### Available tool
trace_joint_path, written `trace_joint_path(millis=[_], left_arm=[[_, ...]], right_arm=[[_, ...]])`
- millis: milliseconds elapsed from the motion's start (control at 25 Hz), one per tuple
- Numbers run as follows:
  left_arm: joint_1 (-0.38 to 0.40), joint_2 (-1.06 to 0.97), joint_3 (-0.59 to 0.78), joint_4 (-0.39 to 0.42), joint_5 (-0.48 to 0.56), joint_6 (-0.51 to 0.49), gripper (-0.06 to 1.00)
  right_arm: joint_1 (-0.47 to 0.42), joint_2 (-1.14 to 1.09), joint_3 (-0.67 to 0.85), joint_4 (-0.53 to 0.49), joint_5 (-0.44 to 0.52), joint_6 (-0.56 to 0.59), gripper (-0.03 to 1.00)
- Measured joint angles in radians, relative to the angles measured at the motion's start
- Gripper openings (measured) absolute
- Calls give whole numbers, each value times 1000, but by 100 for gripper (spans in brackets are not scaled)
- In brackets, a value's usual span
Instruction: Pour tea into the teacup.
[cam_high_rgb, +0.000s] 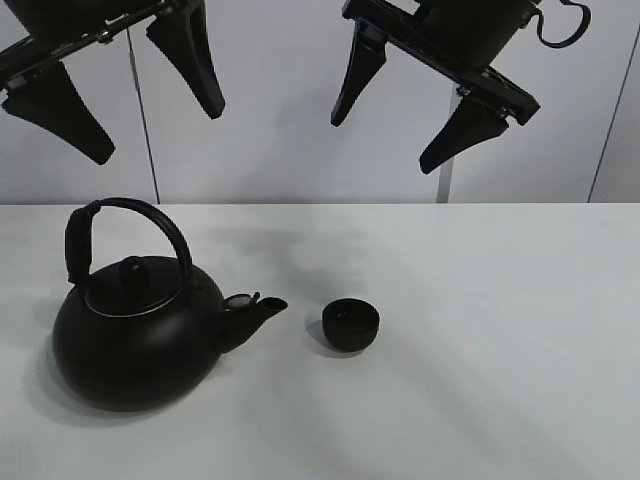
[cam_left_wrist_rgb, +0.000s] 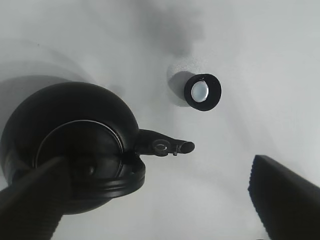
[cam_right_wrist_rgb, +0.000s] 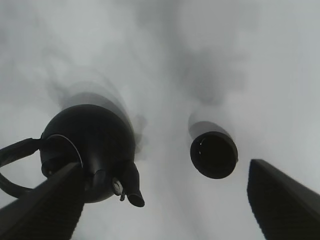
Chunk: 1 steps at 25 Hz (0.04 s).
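Observation:
The small round black teacup (cam_high_rgb: 351, 324) stands upright on the white table, just right of the kettle's spout. It also shows in the left wrist view (cam_left_wrist_rgb: 202, 92) and the right wrist view (cam_right_wrist_rgb: 214, 154). The big black kettle (cam_high_rgb: 135, 335) with an arched handle stands at the left, spout pointing at the cup; it also shows in the left wrist view (cam_left_wrist_rgb: 75, 145) and the right wrist view (cam_right_wrist_rgb: 90, 145). My left gripper (cam_high_rgb: 150, 105) hangs open high above the kettle. My right gripper (cam_high_rgb: 385, 140) hangs open high above the cup. Both are empty.
The white table (cam_high_rgb: 500, 350) stretches right and forward of the cup. A pale wall with panel seams (cam_high_rgb: 300, 150) stands behind the table's far edge.

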Motion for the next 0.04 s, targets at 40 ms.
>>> trace_joint_path(millis=[40], left_arm=[[0,0,0,0,0,0,69]], right_arm=[[0,0,0,0,0,0,61]])
